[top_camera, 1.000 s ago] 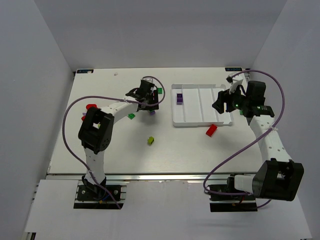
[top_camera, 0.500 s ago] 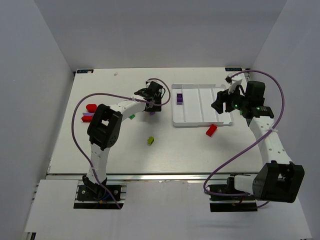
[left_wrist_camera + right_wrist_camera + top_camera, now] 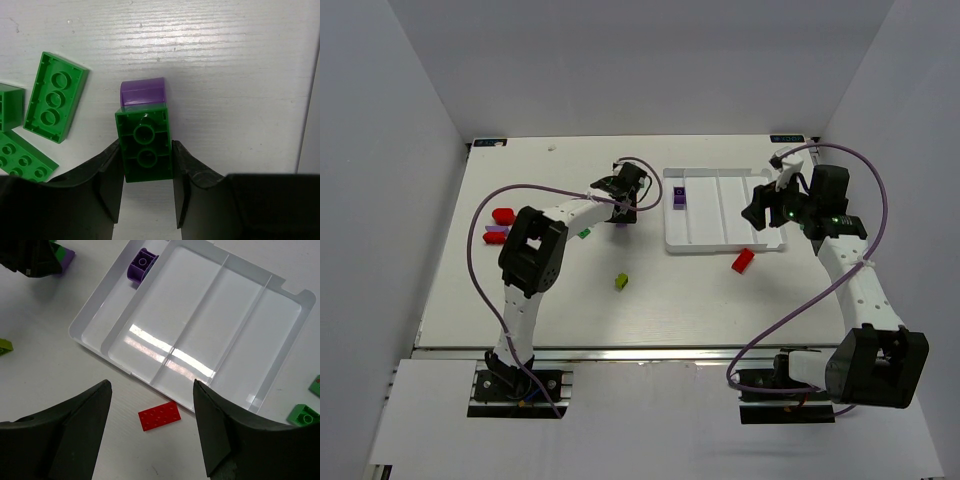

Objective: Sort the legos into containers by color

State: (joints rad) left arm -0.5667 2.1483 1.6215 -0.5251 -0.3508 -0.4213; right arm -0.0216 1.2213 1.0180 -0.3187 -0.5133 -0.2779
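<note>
In the left wrist view a green lego [image 3: 145, 145] lies upside down on a purple lego, hollow side up. My left gripper [image 3: 146, 161] is shut on it, a finger pressed on each long side. The purple lego [image 3: 143, 93] shows past its far end. From above, the left gripper [image 3: 623, 200] sits just left of the white tray [image 3: 720, 215]. One purple lego [image 3: 678, 196] lies in the tray's leftmost container. My right gripper [image 3: 151, 385] hangs open over the tray's right end, near a flat red lego [image 3: 160, 416] on the table.
More green legos [image 3: 54, 104] [image 3: 22, 157] lie left of the held one. A yellow-green lego [image 3: 621, 282] and a small green one [image 3: 584, 233] sit mid-table. Red [image 3: 502, 215] and purple [image 3: 497, 230] legos lie far left. Green legos [image 3: 304, 415] lie right of the tray.
My left arm swung a little to the right toward the tray, and its jaws closed onto the green lego. The right arm has stayed still.
</note>
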